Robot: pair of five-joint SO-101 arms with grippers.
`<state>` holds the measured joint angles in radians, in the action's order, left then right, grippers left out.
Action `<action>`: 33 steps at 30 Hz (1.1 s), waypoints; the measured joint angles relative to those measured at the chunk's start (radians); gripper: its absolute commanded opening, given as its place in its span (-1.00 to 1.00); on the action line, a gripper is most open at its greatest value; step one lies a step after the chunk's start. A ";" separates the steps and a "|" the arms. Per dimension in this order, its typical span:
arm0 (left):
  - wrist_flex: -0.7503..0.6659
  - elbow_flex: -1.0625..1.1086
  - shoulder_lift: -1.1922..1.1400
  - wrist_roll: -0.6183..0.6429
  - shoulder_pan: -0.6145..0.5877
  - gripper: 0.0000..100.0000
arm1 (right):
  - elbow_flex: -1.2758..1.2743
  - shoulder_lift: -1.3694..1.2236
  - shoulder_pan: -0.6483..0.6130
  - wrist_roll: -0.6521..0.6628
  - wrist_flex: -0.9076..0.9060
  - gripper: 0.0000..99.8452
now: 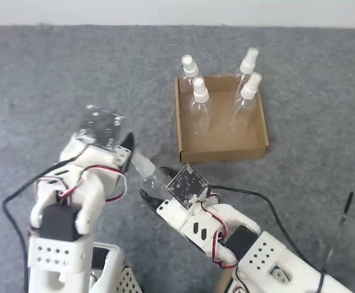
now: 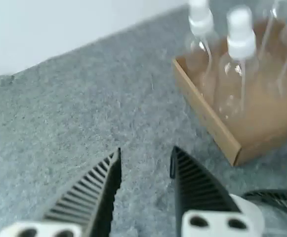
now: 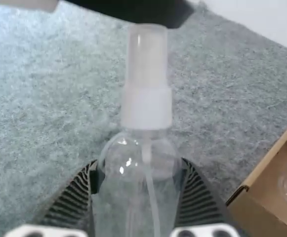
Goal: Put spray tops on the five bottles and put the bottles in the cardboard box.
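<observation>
My right gripper [image 1: 157, 183] is shut on a clear bottle [image 1: 149, 177], held just above the grey carpet, in front of the cardboard box [image 1: 223, 152]. In the right wrist view the bottle [image 3: 138, 163] sits between the jaws with a white spray top [image 3: 145, 94] on its neck. My left gripper [image 1: 130, 149] hangs at the spray top's end. Its fingers [image 2: 106, 185] are open with nothing between them. Several capped bottles [image 1: 200, 101] stand upright in the box [image 2: 210, 121].
Grey carpet [image 1: 55, 79] covers the table, with free room left of the box and behind it. A thin black rod [image 1: 339, 226] lies at the right edge. Red and black cables [image 1: 250, 194] run along both arms.
</observation>
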<state>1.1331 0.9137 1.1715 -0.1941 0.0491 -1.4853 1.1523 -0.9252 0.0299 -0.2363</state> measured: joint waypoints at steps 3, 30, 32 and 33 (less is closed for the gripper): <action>0.000 -0.002 0.002 0.002 0.046 -0.69 | 0.000 0.000 0.000 0.000 0.000 -0.99; 0.009 0.005 -0.012 0.060 0.160 -0.69 | 0.003 0.003 -0.003 0.003 0.002 -0.99; 0.009 -0.023 -0.012 0.071 0.163 -0.69 | 0.003 0.003 -0.003 0.003 0.002 -0.99; 0.009 -0.040 -0.012 0.089 0.163 -0.69 | 0.003 0.003 -0.005 0.003 0.002 -0.99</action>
<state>1.1423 0.8738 1.1592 -0.1051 0.2117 -1.4822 1.1554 -0.9298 0.0330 -0.2348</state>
